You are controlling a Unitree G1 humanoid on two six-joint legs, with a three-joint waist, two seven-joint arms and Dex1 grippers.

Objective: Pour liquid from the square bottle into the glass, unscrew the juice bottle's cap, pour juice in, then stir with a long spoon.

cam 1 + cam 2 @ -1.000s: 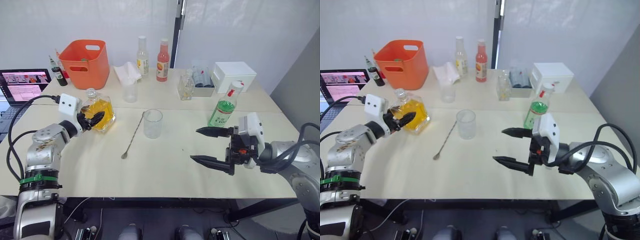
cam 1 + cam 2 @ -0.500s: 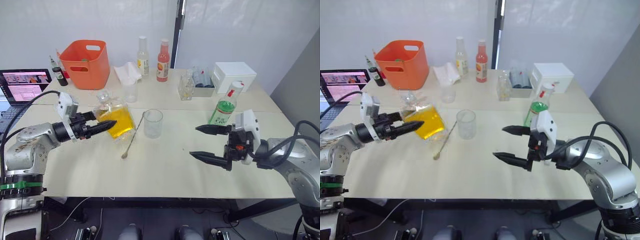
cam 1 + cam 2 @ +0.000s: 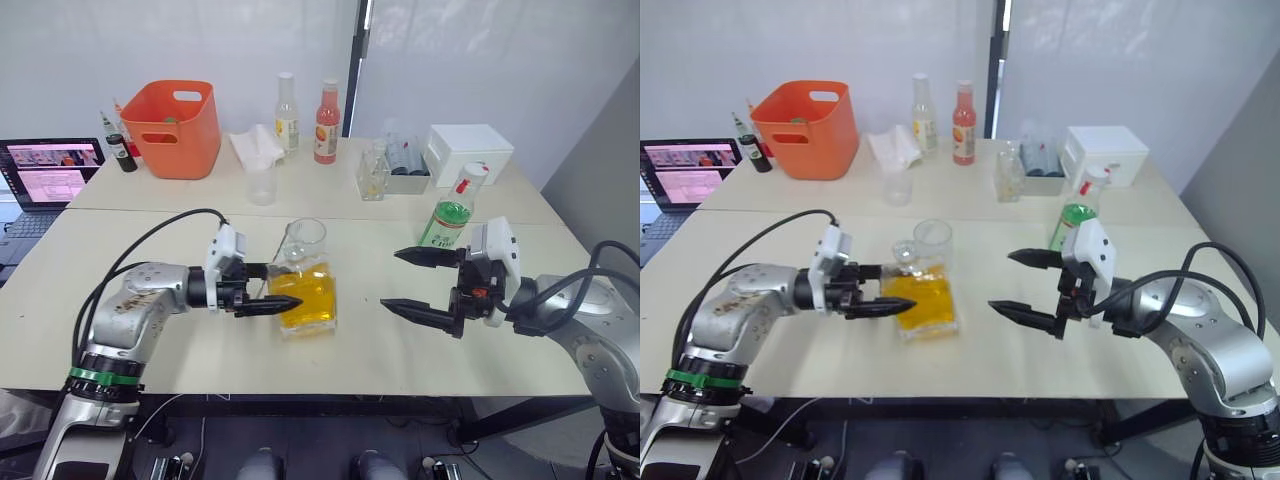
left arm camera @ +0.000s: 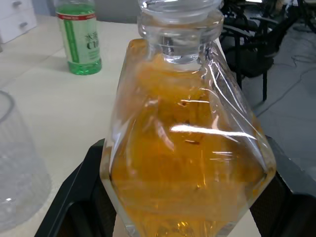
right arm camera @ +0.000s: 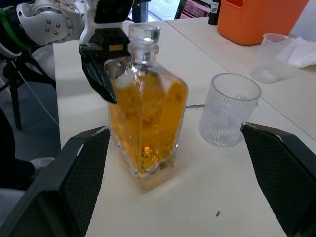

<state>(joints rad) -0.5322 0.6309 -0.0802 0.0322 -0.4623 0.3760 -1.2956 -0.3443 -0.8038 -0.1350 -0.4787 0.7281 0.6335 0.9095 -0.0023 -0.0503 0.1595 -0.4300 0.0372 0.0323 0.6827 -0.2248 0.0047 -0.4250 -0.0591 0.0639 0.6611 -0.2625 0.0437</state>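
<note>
laptop (image 3: pixel 45 172): far left edge of the frame, screen lit, we can't read what's on it.
small dark bottles (image 3: pixel 120 150): upper left, just beside the orange bucket (image 3: pixel 183 128).
left gripper (image 3: pixel 268 287): left of centre, its two black fingers clamped on the sides of the square bottle, one behind and one in front.
square bottle (image 3: pixel 305 292): dead centre, upright, full of orange-yellow liquid, clear stopper on. We think its base sits on the table (image 3: pixel 350 345), but can't swear to it.
cloudy plastic cup (image 3: pixel 260 184): upper centre, in front of the crumpled white tissue (image 3: pixel 252 144).
pale yellow bottle (image 3: pixel 286 112) and red bottle (image 3: pixel 326 121): top centre, side by side at the back.
glass (image 3: pixel 306 238): right behind the square bottle, empty as far as we can see. In the right wrist view it stands just beside the bottle, not touching.
long spoon (image 5: pixel 194 106): we only catch a thin sliver of it between bottle and glass.
small clear bottle (image 3: pixel 372 174): right of centre, at the back.
juice bottle (image 3: pixel 447 219): right of centre, upright, green liquid, cap (image 3: pixel 471 174) on.
right gripper (image 3: pixel 418 283): right side, fingers spread wide, holding nothing, well apart from the square bottle.
white box (image 3: pixel 468 152): upper right.
</note>
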